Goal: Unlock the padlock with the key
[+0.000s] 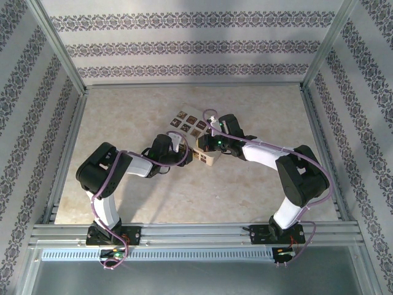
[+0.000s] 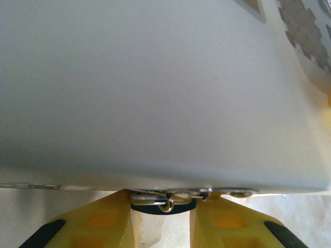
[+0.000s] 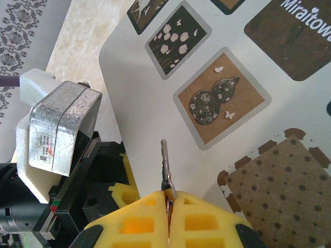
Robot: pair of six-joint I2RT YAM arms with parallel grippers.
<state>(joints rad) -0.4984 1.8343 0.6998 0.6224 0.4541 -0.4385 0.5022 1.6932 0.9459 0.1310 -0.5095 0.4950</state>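
The left arm (image 1: 104, 184) and the right arm (image 1: 295, 178) both bend at the elbow and reach inward, meeting at the padlock (image 1: 206, 158) from its left and right sides. The left gripper (image 2: 161, 217) has its yellow fingers (image 2: 98, 227) slightly apart, tips at the padlock's edge; whether they grip anything is unclear. The right gripper (image 3: 168, 199) is pinched tight on the key (image 3: 165, 165), over the white box.

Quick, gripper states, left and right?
Left gripper: cannot be told, open or gripping.
Right gripper: shut on the key.
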